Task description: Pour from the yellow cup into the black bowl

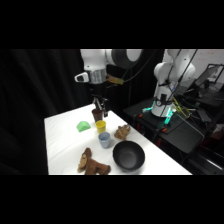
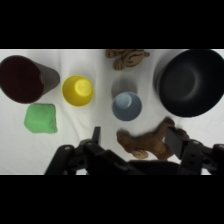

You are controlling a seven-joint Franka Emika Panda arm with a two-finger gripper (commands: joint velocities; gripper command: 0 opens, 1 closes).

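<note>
**Gripper poised over white table, fingers spread and empty**

Hanging above the far half of the white table (image 1: 62, 145), the gripper (image 1: 100, 107) with fingers parted and grasping nothing. Standing upright just below and a little in front of it in the side view, the yellow cup (image 1: 100, 125), untouched. Seen from the wrist, sitting above and just outside the two spread fingers (image 2: 95, 136), nearer the left-hand one, the yellow cup (image 2: 77, 90), mouth facing the camera, interior plain yellow with contents hard to judge. Resting well to the other side, the black bowl (image 2: 192, 82), its rim cut off at the wrist picture's right edge; in the side view lying at the table's near edge, the black bowl (image 1: 128, 155), beyond the light blue-grey cup (image 1: 104, 139) from the yellow one. Standing between yellow cup and bowl in the wrist view, the blue-grey cup (image 2: 126, 105). Flanking the yellow cup on its other side, the dark brown cup (image 2: 26, 79) and a small green object (image 2: 41, 118). Lying partly behind the right-hand finger, a brown plush toy (image 2: 147, 141), shape hard to make out; cropped at the top, a second striped brown toy (image 2: 126, 56).
</note>
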